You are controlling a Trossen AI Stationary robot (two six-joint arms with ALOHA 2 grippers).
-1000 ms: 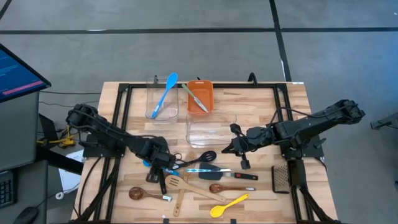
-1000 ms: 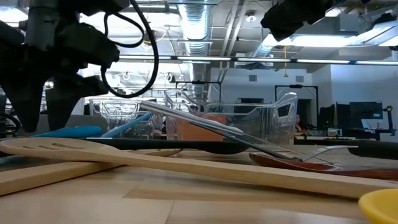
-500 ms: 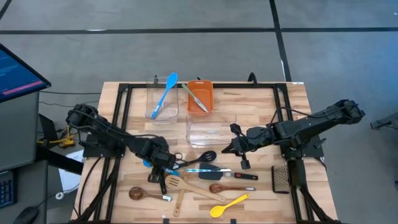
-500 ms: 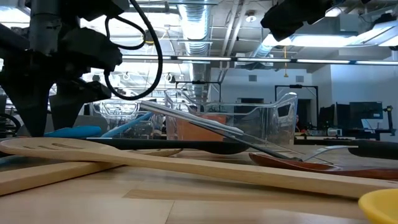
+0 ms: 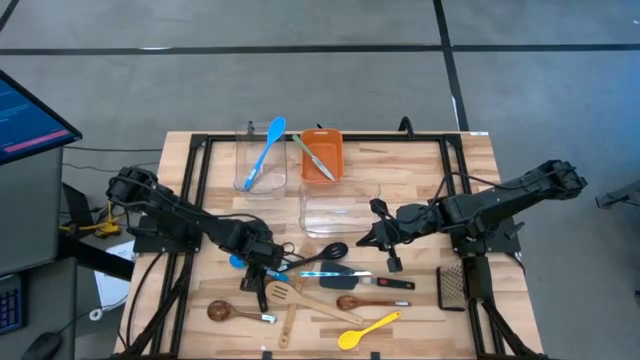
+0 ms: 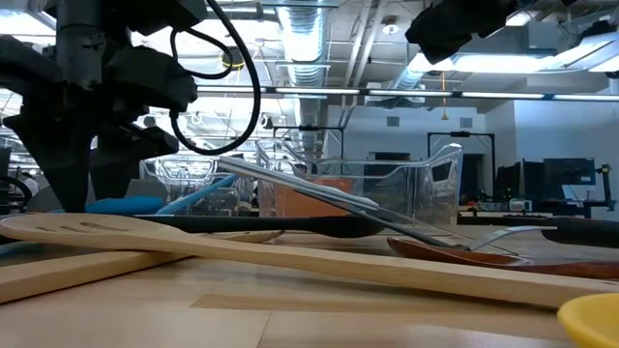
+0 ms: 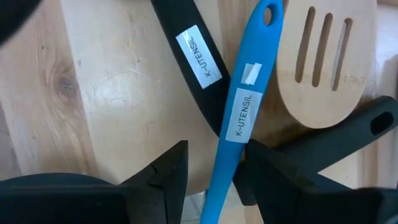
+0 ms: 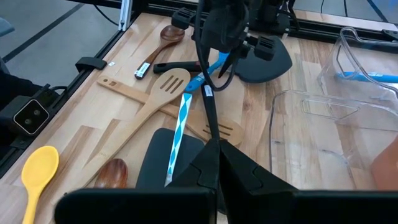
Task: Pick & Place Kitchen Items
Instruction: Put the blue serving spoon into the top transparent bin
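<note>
Several kitchen items lie heaped near the table's front edge. Among them are a blue utensil point(image 7: 242, 106), a black handle point(image 7: 198, 59), a wooden slotted spatula point(image 5: 285, 295), a black turner point(image 5: 345, 280), a brown spoon point(image 5: 352, 301) and a yellow spoon point(image 5: 365, 328). My left gripper point(image 5: 262, 274) points down at the heap's left end. It is open, with one finger on each side of the blue utensil's handle point(image 7: 231, 146). My right gripper point(image 5: 380, 236) hangs shut and holds nothing, above the table right of the heap. My left gripper comes from above with its fingers across the blue utensil's handle point(image 7: 229, 155), which lies flat on the table over the black handle. A gap shows at one finger point(image 7: 168, 171). The other finger point(image 7: 267, 168) stands right beside the handle. Whether it touches I cannot tell.
At the back stand a clear tub point(image 5: 262, 178) holding a blue spoon point(image 5: 266, 148) and an orange bin point(image 5: 322, 153) with a utensil in it. A second clear tub point(image 5: 340, 210) sits mid-table. A metal grater point(image 5: 452, 285) lies at the right.
My left gripper's fingers have edged a little toward the table's right edge, closer over the blue utensil's handle. The utensils have not moved.
</note>
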